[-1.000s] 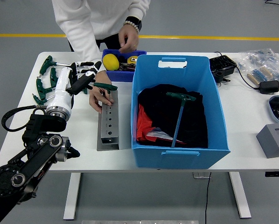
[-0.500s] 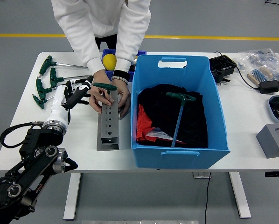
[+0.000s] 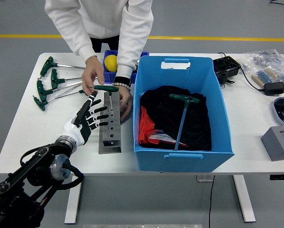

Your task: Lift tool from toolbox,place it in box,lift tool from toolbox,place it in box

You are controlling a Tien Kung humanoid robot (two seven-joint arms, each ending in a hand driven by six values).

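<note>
A grey metal tool holder [image 3: 111, 136] with a row of holes lies left of the big blue box [image 3: 184, 160]. One green T-handle tool [image 3: 107, 89] stands upright in the holder's far end. My left hand [image 3: 91, 115] hovers at the holder's left side, fingers spread, holding nothing. A person across the table has one hand [image 3: 91, 76] just left of the tool's handle. The person's other hand [image 3: 126, 101] rests against the holder's right side. A second green T-handle tool [image 3: 182, 116] lies on black cloth inside the box. My right arm is out of view.
Several green T-handle tools [image 3: 48, 85] lie at the table's far left. A small blue bin [image 3: 108, 53] with a yellow ball [image 3: 112, 62] sits behind the holder. At the right are a black charger [image 3: 226, 68], plastic bags [image 3: 265, 64] and a grey block [image 3: 279, 142].
My left arm has turned, and its hand dropped from near the loose tools to the holder's left side with fingers spread. The person's hand left the holder and rose beside the tool's handle.
</note>
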